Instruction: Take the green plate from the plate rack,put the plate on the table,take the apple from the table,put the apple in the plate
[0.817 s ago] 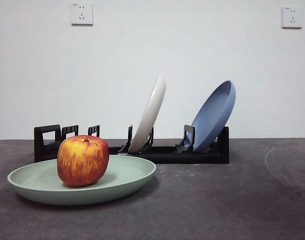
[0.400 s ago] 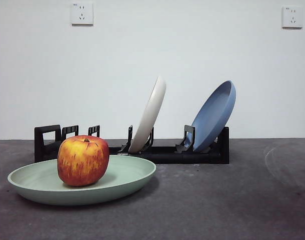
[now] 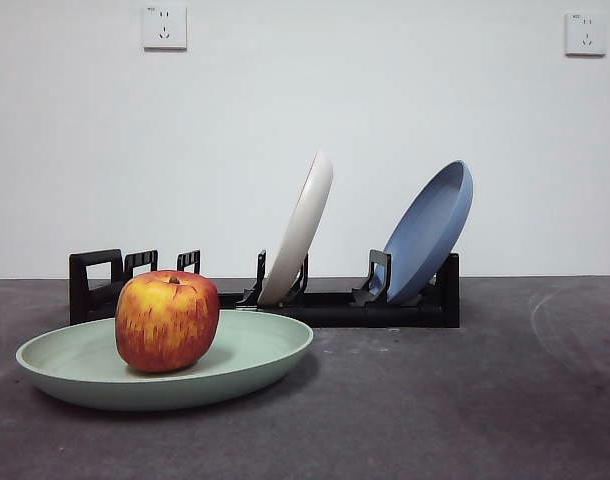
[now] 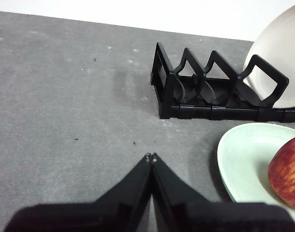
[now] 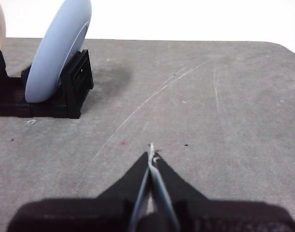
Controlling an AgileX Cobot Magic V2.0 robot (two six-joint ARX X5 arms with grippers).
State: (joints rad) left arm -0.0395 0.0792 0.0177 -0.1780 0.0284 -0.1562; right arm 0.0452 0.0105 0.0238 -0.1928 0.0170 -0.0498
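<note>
I see the apple (image 3: 166, 320) resting in the green plate (image 3: 255, 355) on the table (image 3: 465, 400), so I judge the task done; left gripper (image 4: 151, 157) and right gripper (image 5: 151, 147) hover clenched, holding nothing

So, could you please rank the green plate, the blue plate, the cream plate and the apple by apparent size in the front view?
1. green plate, nearest, so flattered
2. blue plate
3. cream plate, seen edge-on, so its rank against the blue is unsure
4. apple

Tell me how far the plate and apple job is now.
It looks done: the green plate lies on the table, out of the rack, and the apple sits in it. Nothing is in hand: both grippers, left and right, are shut and empty. Nothing seems left.
</note>
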